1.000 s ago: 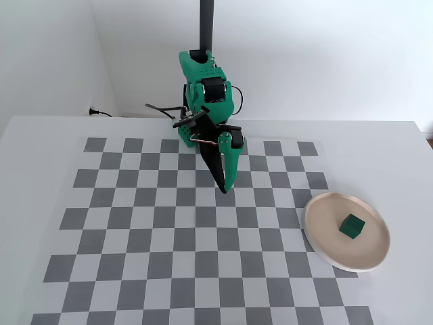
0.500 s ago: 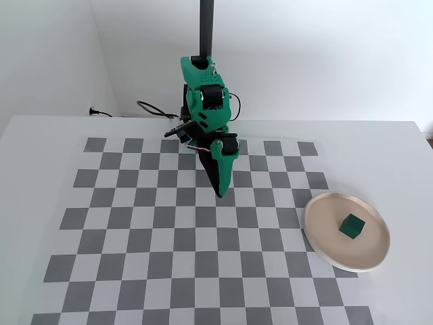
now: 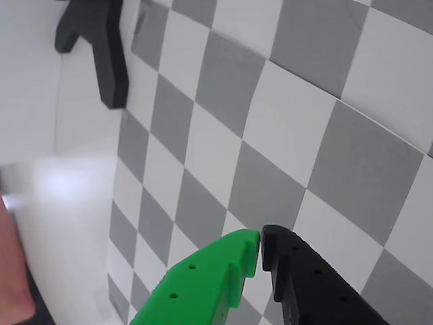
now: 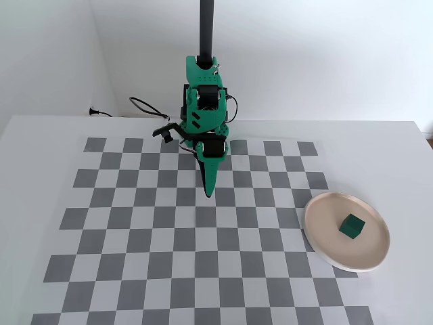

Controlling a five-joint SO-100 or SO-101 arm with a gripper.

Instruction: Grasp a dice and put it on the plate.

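The fixed view looks down from high in front, taking in the whole checkerboard [image 4: 203, 230]. The wrist view hangs close above it, tilted. Both share the gripper [image 3: 260, 247] and nearby squares.

1. I see a white table [image 4: 40, 149] spreading out on every side below the gripper [image 4: 208, 194], its far edge meeting the walls behind the arm.
2. A grey-and-white checkerboard mat [image 4: 135, 223] lies flat on the table directly under the gripper and runs off to both sides of it in the fixed view.
3. Behind the gripper, two plain white walls [image 4: 325, 54] meet in a corner up and to its left.
4. A black cable end [image 4: 95, 112] lies at the table's back edge, well left of the gripper.
5. The light looks soft and even, with a bright glare patch on the table left of the gripper in the wrist view.
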